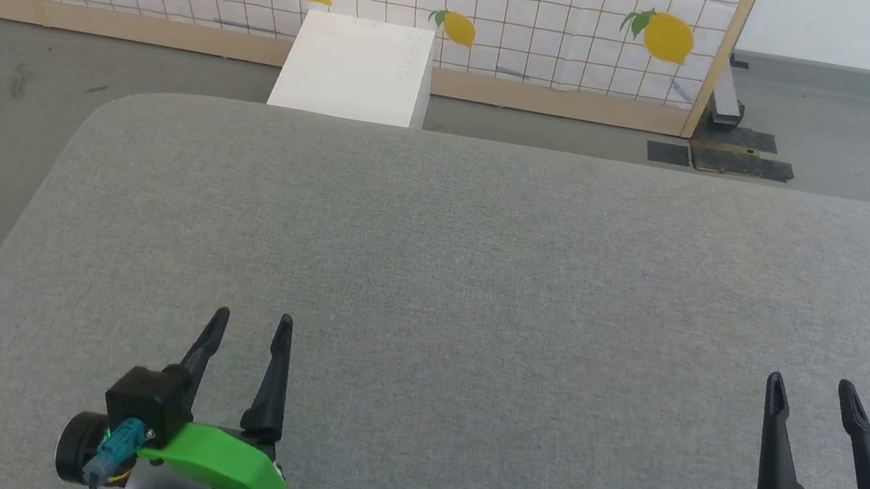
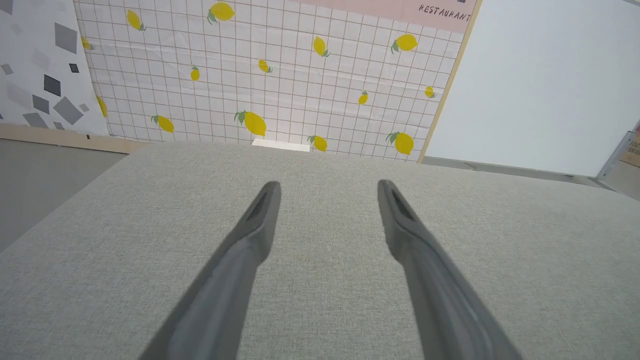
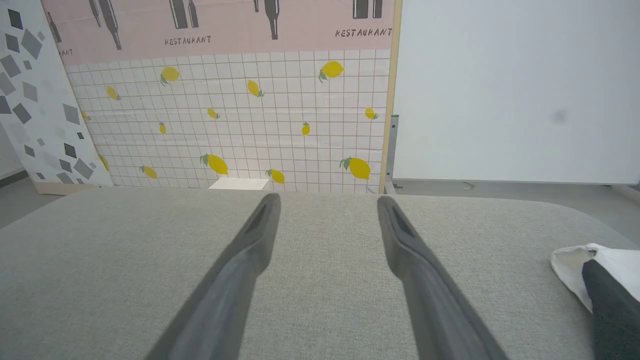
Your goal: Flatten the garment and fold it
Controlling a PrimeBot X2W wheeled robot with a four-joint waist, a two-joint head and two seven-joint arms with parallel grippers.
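1. Left gripper (image 1: 253,315) and right gripper (image 1: 811,381): fingers spread wide on both, nothing between them. Both are poised over the grey padded table (image 1: 487,244).
2. The garment (image 3: 607,295) lies bunched on the table, at the far right of the right wrist view. It is well apart from both grippers. White cloth with a black part is visible; the rest is cut off.
3. Risk: the heap seems close to the table's right side. A sideways nudge on approach may push it off.
4. Risk: a pinch into the bunch may catch several layers, so it lifts as a lump.
5. Risk: dragging it with one gripper may twist the sleeves.
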